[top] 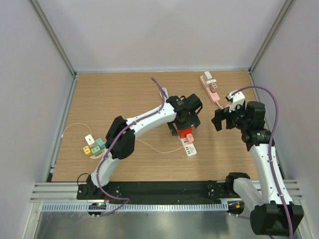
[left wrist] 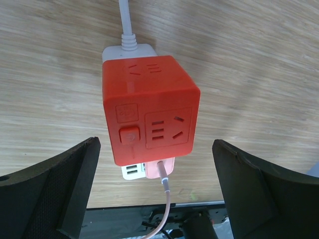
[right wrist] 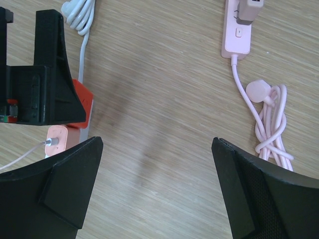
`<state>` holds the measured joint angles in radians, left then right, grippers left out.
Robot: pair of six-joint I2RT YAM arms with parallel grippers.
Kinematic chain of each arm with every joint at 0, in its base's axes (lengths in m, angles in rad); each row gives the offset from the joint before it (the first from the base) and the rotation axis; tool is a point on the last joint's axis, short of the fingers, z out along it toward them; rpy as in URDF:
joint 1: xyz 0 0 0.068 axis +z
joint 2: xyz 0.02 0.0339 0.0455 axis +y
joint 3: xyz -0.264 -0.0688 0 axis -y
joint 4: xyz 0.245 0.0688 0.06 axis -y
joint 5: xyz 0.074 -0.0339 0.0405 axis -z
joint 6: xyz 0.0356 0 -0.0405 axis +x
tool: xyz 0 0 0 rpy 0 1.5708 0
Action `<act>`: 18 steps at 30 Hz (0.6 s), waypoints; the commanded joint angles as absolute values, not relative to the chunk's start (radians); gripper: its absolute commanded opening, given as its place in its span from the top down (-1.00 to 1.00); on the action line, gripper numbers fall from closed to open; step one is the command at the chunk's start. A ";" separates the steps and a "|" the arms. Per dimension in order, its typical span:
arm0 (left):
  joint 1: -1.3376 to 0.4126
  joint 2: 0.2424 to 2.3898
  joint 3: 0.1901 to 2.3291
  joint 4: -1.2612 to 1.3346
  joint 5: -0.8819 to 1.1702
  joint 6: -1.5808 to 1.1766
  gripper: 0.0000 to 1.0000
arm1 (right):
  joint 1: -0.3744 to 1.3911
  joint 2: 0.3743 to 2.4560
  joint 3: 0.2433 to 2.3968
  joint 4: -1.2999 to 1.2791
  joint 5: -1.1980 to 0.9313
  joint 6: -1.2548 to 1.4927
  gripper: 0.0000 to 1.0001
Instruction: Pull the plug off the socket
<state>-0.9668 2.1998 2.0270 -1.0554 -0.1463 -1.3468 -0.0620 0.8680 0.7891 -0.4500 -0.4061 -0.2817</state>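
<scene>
Since the left gripper hangs straight above the red cube with its jaws spread as wide as they go, one finger stands off each side of the cube. Neither touches it, and nothing is held. The cube, which I take to be the plug to pull, sits near the middle of the table. It is seated on a white power strip, whose white cord runs off at the far end. A small pink charger with a thin cable is plugged into the same strip, right against the cube's near face. The wide straddle across the other two faces looks chosen to keep the fingers off that charger. The right gripper hovers over bare wood to the right of the cube, apart from it, its jaws also fully open and empty. It seems placed to come down on the strip and pin it, because a light strip would likely lift along with the cube. Farther back lies a pink power strip with its bundled cord, which seems to play no part. The pull has not begun, as the cube is fully seated. The next move calls for lowering the left fingers beside the cube and closing squarely.
</scene>
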 commanded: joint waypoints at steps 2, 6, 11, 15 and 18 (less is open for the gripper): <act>-0.966 2.247 2.103 -1.120 -0.190 -1.350 -1.00 | -0.061 0.850 0.824 -0.436 -0.405 -0.276 -0.99; -0.966 2.290 2.146 -1.146 -0.218 -1.333 -0.88 | -0.061 0.851 0.824 -0.436 -0.403 -0.275 -0.99; -0.966 2.318 2.187 -1.158 -0.256 -1.286 -0.37 | -0.060 0.851 0.822 -0.436 -0.407 -0.275 -0.99; -0.966 2.318 2.187 -1.150 -0.276 -1.237 0.07 | -0.061 0.851 0.822 -0.436 -0.410 -0.275 -0.99; -0.963 2.309 2.183 -1.140 -0.262 -1.178 0.48 | -0.061 0.856 0.822 -0.437 -0.420 -0.273 -0.99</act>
